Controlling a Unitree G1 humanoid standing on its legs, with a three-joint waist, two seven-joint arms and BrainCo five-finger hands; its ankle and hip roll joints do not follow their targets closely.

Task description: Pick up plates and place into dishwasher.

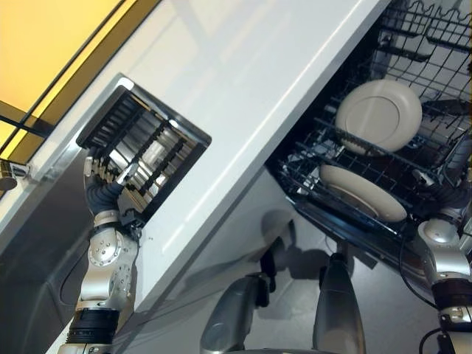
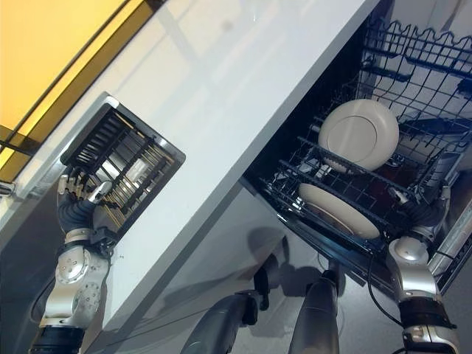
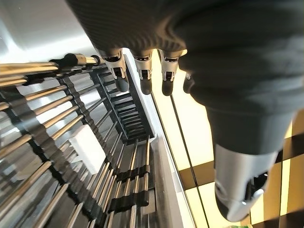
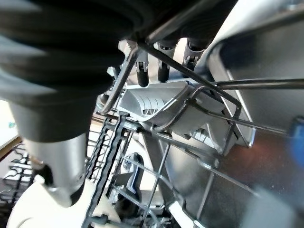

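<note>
White surface (image 1: 243, 81) runs diagonally across the head views. Right of frame: the dishwasher's dark wire rack (image 1: 346, 195) holds two cream plates, an upper plate (image 1: 378, 114) standing on edge, face toward the camera, and a lower plate (image 1: 361, 192) tilted below it, nearer the rack's front rail. Left of frame: a dish drying rack (image 1: 144, 151) with metal bars, set in the surface; no plate is visible in it. Left hand (image 1: 103, 177) sits at the lower edge of that drying rack; in the left wrist view its fingers (image 3: 122, 80) are extended and relaxed above the bars, holding nothing, the thumb (image 3: 237, 190) apart over a yellow area. That view also shows a pale flat block (image 3: 88, 145) among the bars, not made out from the head. Right hand (image 4: 142, 71) is at the dishwasher rack's right side; in its wrist view the fingers extend straight behind the wires, curled round nothing, with a plate rim at the lower left. No legible writing anywhere.
</note>
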